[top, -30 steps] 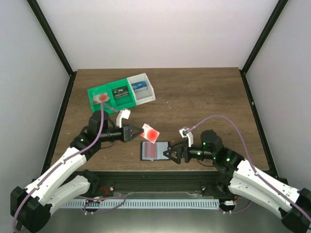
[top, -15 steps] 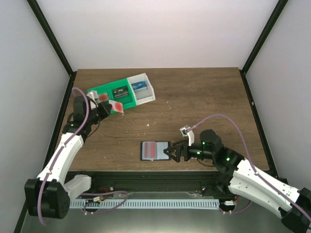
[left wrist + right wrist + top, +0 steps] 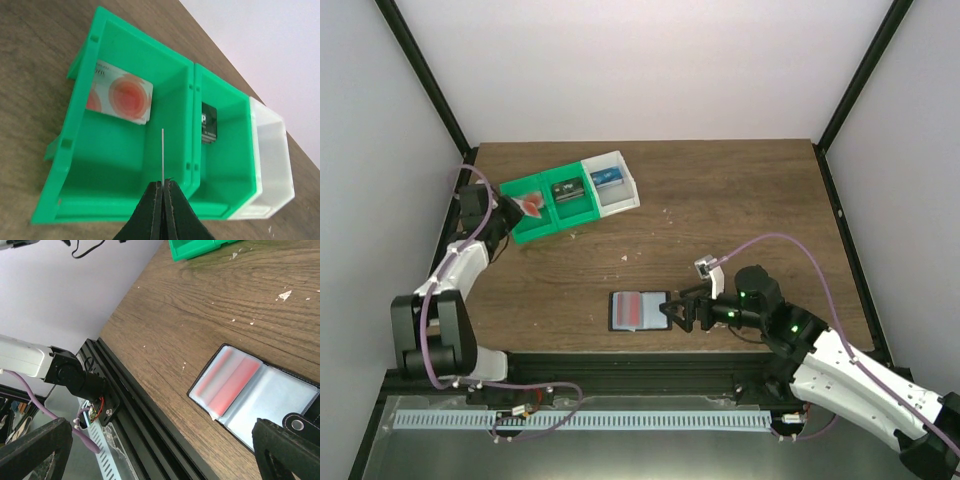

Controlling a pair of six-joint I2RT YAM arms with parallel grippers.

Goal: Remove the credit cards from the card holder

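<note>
L gripper (image 3: 163, 183) is pinched tight on a thin card (image 3: 162, 155). The wrist view shows this card edge-on and upright, over the leftmost green bin of the tray (image 3: 100, 207). A 2nd card (image 3: 120, 97), pale w/ red circles, leans on that bin's far wall. The middle bin has a black item (image 3: 209, 122), and the white end bin has a blue item (image 3: 606, 178).

The holder (image 3: 280, 395) lies open and flat on the table (image 3: 200, 315) near the front edge, well apart from the tray. Its left pocket shows red cards (image 3: 225, 385) through a cloudy sleeve, and its tab (image 3: 299, 425) sits at the right edge.

R gripper (image 3: 671, 313) has its jaws spread as wide as they go, w/ nothing in them. It's well above the holder's right edge, not touching it.
</note>
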